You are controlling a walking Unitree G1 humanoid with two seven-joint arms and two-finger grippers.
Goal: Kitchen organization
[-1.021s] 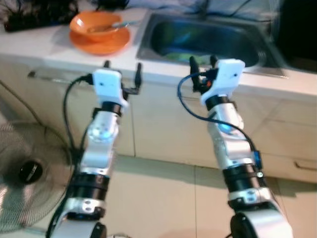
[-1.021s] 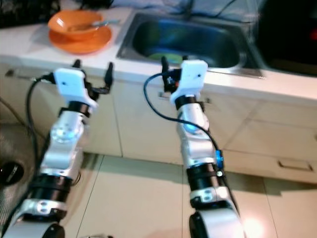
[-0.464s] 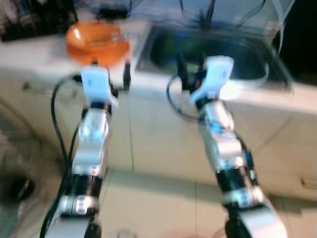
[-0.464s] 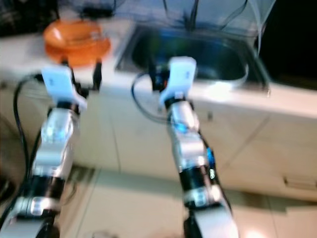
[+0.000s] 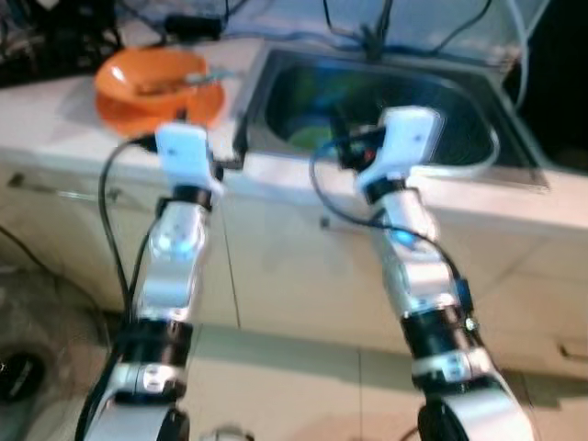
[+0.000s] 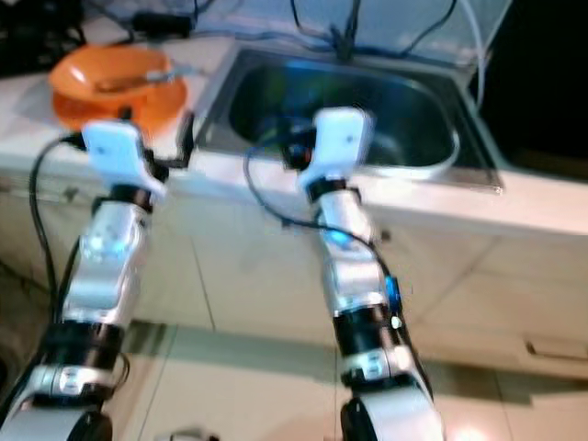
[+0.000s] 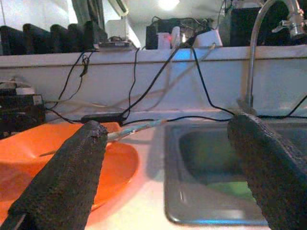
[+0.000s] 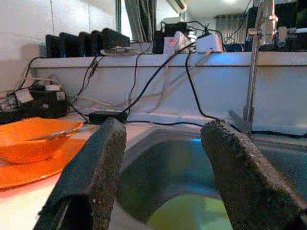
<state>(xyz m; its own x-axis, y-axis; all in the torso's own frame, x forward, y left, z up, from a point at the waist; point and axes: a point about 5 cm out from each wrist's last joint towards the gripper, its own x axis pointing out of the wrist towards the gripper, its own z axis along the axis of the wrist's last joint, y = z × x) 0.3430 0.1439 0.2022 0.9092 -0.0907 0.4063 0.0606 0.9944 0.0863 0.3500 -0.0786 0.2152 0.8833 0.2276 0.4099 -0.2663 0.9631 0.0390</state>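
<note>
An orange bowl (image 5: pixel 147 72) with a spoon (image 5: pixel 200 80) in it stands on an orange plate (image 5: pixel 200 110) on the pale counter (image 5: pixel 46 115), left of the steel sink (image 5: pixel 459 110). Something yellow-green (image 8: pixel 187 215) lies in the basin. My left gripper (image 5: pixel 211 130) is open at the counter's front edge, just in front of the plate, with nothing between its fingers (image 7: pixel 72 177). My right gripper (image 5: pixel 354 130) is open over the sink's front rim, and its fingers (image 8: pixel 96 172) hold nothing.
A curved faucet (image 7: pixel 254 57) rises behind the sink. Cables and a black power strip (image 7: pixel 103 117) run along the back wall. Cream cabinet fronts (image 5: pixel 285 248) drop below the counter to a tiled floor (image 5: pixel 294 386). Dark clutter sits at the counter's far left.
The whole view has shifted and the counter and sink appear nearer. Both grippers have moved slightly forward, toward the counter. Both stay open.
</note>
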